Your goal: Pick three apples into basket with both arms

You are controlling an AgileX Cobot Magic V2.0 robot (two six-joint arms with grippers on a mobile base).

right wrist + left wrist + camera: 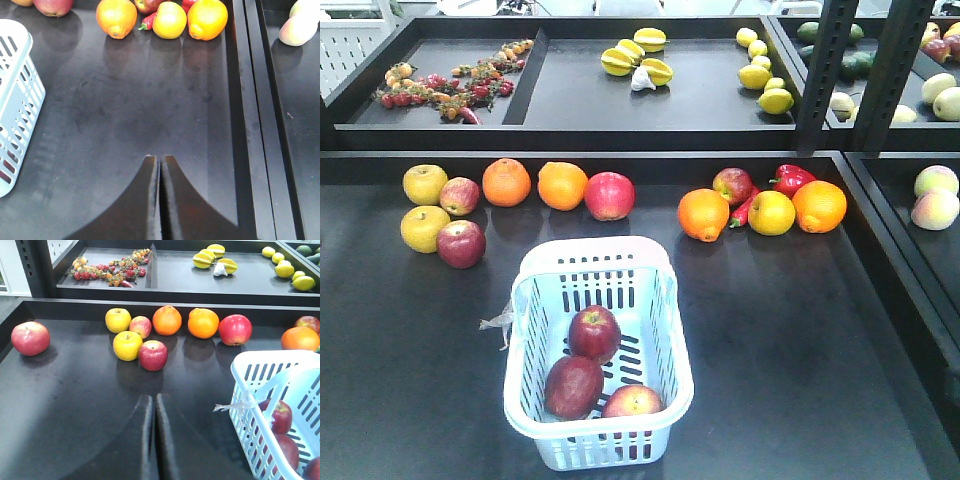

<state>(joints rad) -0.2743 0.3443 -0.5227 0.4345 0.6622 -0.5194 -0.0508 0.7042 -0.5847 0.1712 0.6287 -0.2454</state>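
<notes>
Three apples (595, 333) inside basket (665, 300)

Bright, even overhead light fills all three views. The glossy black shelf surface (800, 330) mirrors soft fruit reflections and a pale sheen, strongest near-left in the left wrist view. The pale blue-white slotted plastic basket (665, 330) is slightly overexposed along its far rim. Both wrist views blur the near dark fingers.
</notes>
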